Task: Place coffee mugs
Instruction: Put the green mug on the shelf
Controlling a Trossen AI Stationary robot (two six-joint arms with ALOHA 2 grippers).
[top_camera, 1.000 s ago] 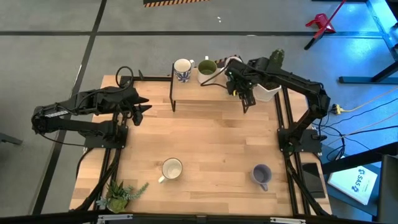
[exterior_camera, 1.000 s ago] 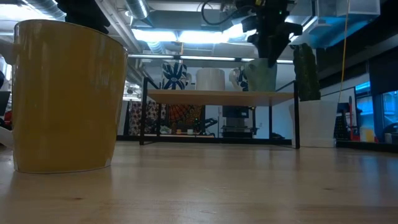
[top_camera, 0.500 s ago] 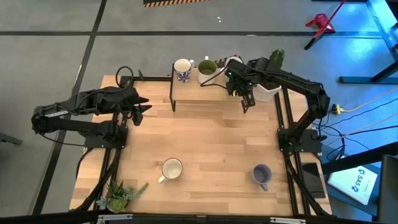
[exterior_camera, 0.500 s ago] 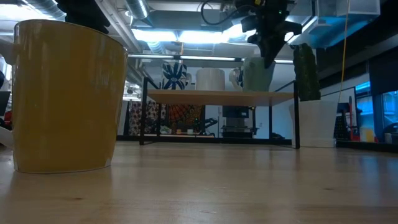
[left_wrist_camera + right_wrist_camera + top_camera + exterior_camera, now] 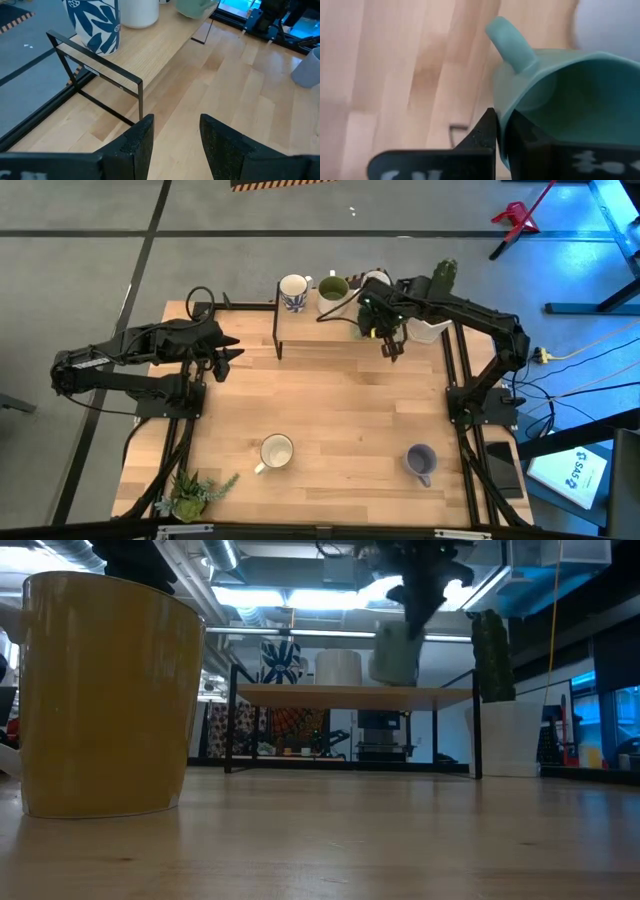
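Note:
My right gripper [image 5: 379,326] is shut on the teal green mug [image 5: 393,655] at the right part of the low wooden shelf [image 5: 350,691] by the table's far edge. A blue-patterned white mug [image 5: 293,292] and an olive green mug [image 5: 333,288] stand on the shelf's left part. A pale yellow mug [image 5: 275,452] and a lavender mug [image 5: 421,460] stand on the table near the front. My left gripper [image 5: 228,356] hovers open at the table's left, its fingers apart with nothing between them. My right gripper pinches the teal mug's rim wall [image 5: 501,125], one finger inside the mug and one outside, a little to one side of the handle [image 5: 512,45]. The fingers come from above, pointing down. The mug hangs below them, slightly tilted, just over the shelf top.
A white pot with a cactus [image 5: 437,318] stands at the far right, close behind my right arm. A small green plant [image 5: 195,492] sits at the near left corner. The shelf's black metal frame [image 5: 102,65] stands at its left and right ends.
My right gripper has shut on the teal mug's rim and moved toward the table's left edge. The mug has come along the shelf to the left, tipped slightly and risen just off the shelf top.

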